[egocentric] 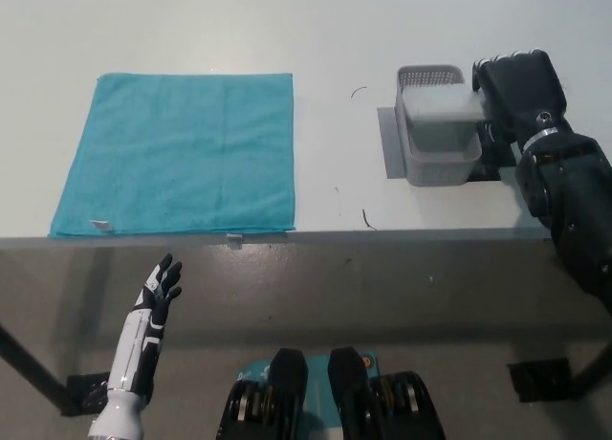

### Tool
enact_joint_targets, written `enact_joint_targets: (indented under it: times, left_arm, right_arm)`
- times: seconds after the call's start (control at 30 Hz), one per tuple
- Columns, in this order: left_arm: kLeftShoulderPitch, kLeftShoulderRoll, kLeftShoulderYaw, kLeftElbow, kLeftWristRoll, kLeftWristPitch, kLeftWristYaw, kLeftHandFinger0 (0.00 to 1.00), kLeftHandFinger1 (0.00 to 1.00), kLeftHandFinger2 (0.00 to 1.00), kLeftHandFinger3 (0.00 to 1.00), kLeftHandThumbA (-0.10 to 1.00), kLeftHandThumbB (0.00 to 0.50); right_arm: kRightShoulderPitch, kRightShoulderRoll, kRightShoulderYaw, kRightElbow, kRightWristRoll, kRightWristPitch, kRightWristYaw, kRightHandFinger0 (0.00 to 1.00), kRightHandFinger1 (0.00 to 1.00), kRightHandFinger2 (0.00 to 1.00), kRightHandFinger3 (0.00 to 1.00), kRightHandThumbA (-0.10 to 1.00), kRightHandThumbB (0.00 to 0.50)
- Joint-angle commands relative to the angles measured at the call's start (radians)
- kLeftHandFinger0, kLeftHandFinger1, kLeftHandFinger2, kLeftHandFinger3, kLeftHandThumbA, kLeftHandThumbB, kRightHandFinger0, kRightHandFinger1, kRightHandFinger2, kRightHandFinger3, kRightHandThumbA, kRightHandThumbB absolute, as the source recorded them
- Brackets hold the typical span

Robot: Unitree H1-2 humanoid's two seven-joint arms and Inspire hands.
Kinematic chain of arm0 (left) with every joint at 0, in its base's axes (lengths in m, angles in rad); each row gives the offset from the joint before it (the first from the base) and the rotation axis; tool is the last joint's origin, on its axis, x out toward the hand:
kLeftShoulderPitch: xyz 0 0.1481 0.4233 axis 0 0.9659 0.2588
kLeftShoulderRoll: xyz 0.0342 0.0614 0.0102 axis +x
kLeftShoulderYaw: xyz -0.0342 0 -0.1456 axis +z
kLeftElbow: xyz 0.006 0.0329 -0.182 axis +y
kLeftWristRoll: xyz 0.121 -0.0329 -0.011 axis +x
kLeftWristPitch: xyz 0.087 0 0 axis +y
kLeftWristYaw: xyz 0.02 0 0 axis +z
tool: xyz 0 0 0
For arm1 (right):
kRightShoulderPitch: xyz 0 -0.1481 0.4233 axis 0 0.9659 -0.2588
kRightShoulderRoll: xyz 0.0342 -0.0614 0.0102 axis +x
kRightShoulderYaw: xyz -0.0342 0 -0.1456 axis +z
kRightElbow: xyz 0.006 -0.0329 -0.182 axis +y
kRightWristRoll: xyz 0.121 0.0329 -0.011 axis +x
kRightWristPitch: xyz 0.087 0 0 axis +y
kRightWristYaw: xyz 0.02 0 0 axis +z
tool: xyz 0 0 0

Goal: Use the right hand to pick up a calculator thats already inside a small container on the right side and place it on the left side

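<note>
Bench [335,38]: one pale grey surface filling the upper half of the frame, front edge running across the middle.
Cloth [177,153]: one teal square, flat on the bench at left of centre, well apart from the container; small white tag at its lower left corner.
Container [438,158]: one small grey basket, upper right of the frame, seated on a grey base plate that sticks out to its left.
Calculator [441,107]: one, pale grey, held over the container's upper part, right end in the black hand.
Right hand [514,86]: black, at the container's right wall, upper right of the frame; back of hand facing the camera, fingers curled over toward the calculator's right end; clamped on it.
In the way: container rim under the calculator; bare bench between container and cloth, marked only by a few thin dark scratches.
Left hand [160,285]: white and black, lower left of the frame, below the bench edge, resting in the air, fingers spread apart, holding nothing.
Count: one cloth, one container, one calculator, two robot hands.
</note>
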Motion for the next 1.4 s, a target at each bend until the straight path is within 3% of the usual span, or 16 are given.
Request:
enact_joint_targets:
  times: [0.0,0.23,0.3,0.33,0.43,0.53,0.57,0.6,0.67,0.73,0.77,1.0,1.07,1.13,1.3,1.37]
  left_arm:
    - [-0.005,0.008,0.007,-0.042,-0.009,-0.052,0.006,1.0,1.0,1.0,1.0,1.0,0.0]
    - [-0.011,0.011,0.004,-0.036,0.01,-0.052,0.017,1.0,1.0,1.0,1.0,1.0,0.0]
    - [-0.011,0.012,0.003,-0.035,0.016,-0.052,0.02,1.0,1.0,1.0,1.0,1.0,0.0]
    - [-0.012,0.012,0.004,-0.035,0.01,-0.052,0.017,1.0,1.0,1.0,1.0,1.0,0.0]
    - [-0.019,0.011,0.006,-0.031,-0.009,-0.052,0.011,1.0,1.0,1.0,1.0,1.0,0.0]
    - [-0.018,0.008,0.007,-0.028,-0.011,-0.052,0.014,1.0,1.0,1.0,1.0,1.0,0.0]
    - [-0.018,0.008,0.006,-0.028,-0.01,-0.052,0.015,1.0,1.0,1.0,1.0,1.0,0.0]
    - [-0.015,0.007,0.006,-0.031,0.001,-0.052,0.021,1.0,1.0,1.0,1.0,1.0,0.0]
    - [-0.013,0.006,0.006,-0.035,0.005,-0.052,0.024,1.0,1.0,1.0,1.0,1.0,0.0]
    - [-0.013,0.001,0.008,-0.033,-0.004,-0.052,0.022,1.0,1.0,1.0,1.0,1.0,0.0]
    - [-0.012,0.001,0.009,-0.035,-0.001,-0.052,0.024,1.0,1.0,1.0,1.0,1.0,0.0]
    - [-0.01,0.001,0.009,-0.039,-0.004,-0.052,0.018,1.0,1.0,1.0,1.0,1.0,0.0]
    - [-0.012,0.002,0.009,-0.038,-0.002,-0.052,0.02,1.0,1.0,1.0,1.0,1.0,0.0]
    - [-0.01,0.001,0.009,-0.038,-0.003,-0.052,0.021,1.0,1.0,1.0,1.0,1.0,0.0]
    - [-0.007,0.004,0.008,-0.04,0.0,-0.052,0.02,1.0,1.0,1.0,1.0,1.0,0.0]
    - [-0.005,0.003,0.008,-0.042,-0.001,-0.052,0.019,1.0,1.0,1.0,1.0,1.0,0.0]
  right_arm:
    - [-0.105,0.015,0.018,0.148,0.005,-0.227,-0.622,0.0,0.06,0.49,0.25,-0.1,0.245]
    - [-0.103,-0.008,0.022,0.12,0.007,-0.244,-0.64,0.0,0.02,0.46,0.12,-0.1,0.247]
    - [-0.105,-0.012,0.018,0.115,0.012,-0.259,-0.664,0.0,0.03,0.47,0.11,-0.1,0.243]
    - [-0.109,-0.019,0.019,0.106,0.007,-0.259,-0.679,0.0,0.05,0.53,0.11,-0.1,0.233]
    - [-0.117,-0.037,-0.021,0.017,0.031,-0.271,-0.677,0.0,0.11,0.64,0.15,-0.1,0.268]
    - [-0.128,-0.047,-0.04,-0.065,0.03,-0.267,-0.676,0.0,0.1,0.64,0.19,-0.1,0.273]
    - [-0.13,-0.048,-0.041,-0.076,0.028,-0.264,-0.675,0.0,0.1,0.66,0.27,-0.1,0.279]
    - [-0.132,-0.049,-0.048,-0.115,0.029,-0.26,-0.656,0.0,0.1,0.66,0.33,-0.1,0.25]
    - [-0.135,-0.044,-0.064,-0.178,0.041,-0.263,-0.626,0.0,0.08,0.63,0.38,-0.1,0.248]
    - [-0.14,-0.043,-0.067,-0.221,0.035,-0.257,-0.599,0.0,0.05,0.6,0.38,-0.1,0.269]
    - [-0.144,-0.036,-0.068,-0.24,0.027,-0.25,-0.599,0.0,0.03,0.57,0.33,-0.1,0.283]
    - [-0.174,-0.011,-0.049,-0.3,0.003,-0.252,-0.584,0.0,0.04,0.59,0.34,-0.1,0.292]
    - [-0.183,0.002,-0.047,-0.302,0.022,-0.271,-0.57,0.0,0.11,0.68,0.42,-0.1,0.267]
    - [-0.197,0.021,-0.037,-0.287,0.025,-0.285,-0.574,0.0,0.13,0.7,0.52,-0.1,0.264]
    - [-0.224,0.07,-0.018,-0.25,0.023,-0.288,-0.56,0.0,0.04,0.57,0.47,-0.1,0.272]
    - [-0.229,0.084,-0.012,-0.233,0.02,-0.291,-0.569,0.0,0.03,0.57,0.46,-0.1,0.276]
